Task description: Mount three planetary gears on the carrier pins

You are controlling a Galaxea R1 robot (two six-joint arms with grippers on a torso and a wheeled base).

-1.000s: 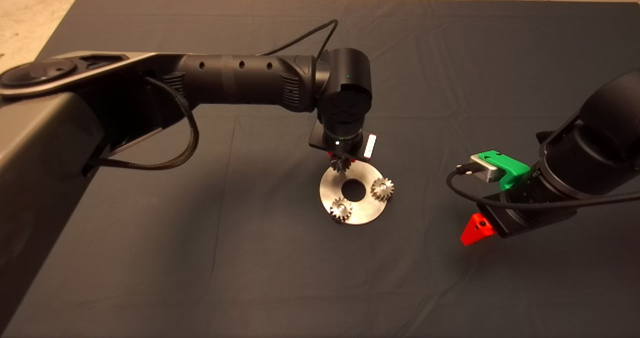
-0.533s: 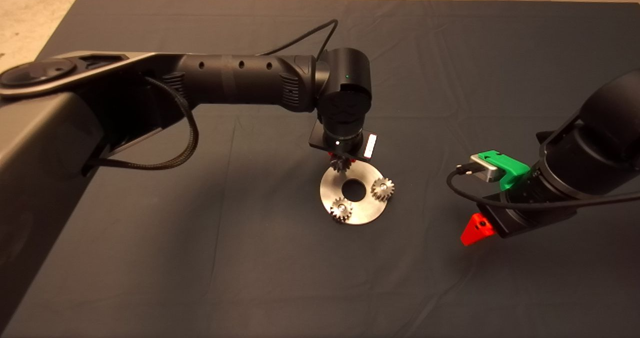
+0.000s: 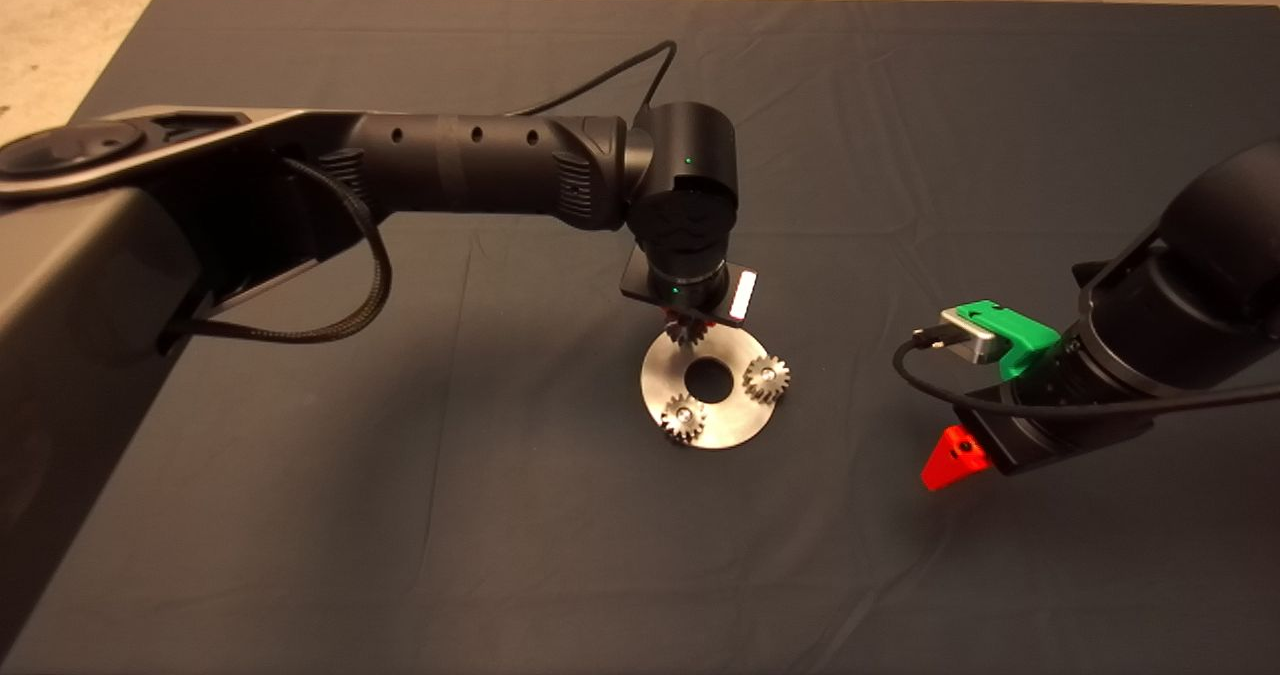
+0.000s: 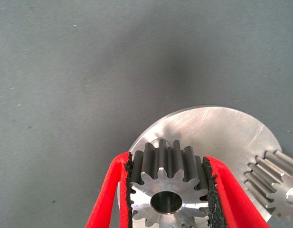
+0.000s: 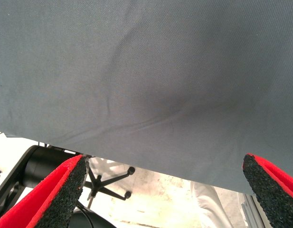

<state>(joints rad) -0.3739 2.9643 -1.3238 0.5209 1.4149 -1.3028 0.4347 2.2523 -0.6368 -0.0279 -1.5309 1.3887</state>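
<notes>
Left gripper (image 4: 167,199) holds the third planetary gear (image 4: 167,190) clamped by its teeth between both black pads, poised over the far edge of the carrier disc (image 3: 720,417); the bare pin (image 4: 163,143) shows just beyond the gear in the left wrist view, not yet inside the bore; two other gears (image 3: 765,378) (image 3: 683,419) sit on their pins already. To seat it well, I judge the bore must be brought squarely over the stud, the gear kept level, then lowered gently with a slight wiggle so it does not bind; release only once it sits flat. Right gripper (image 5: 165,190) waits spread wide, off at the right side of the mat (image 3: 400,515).
</notes>
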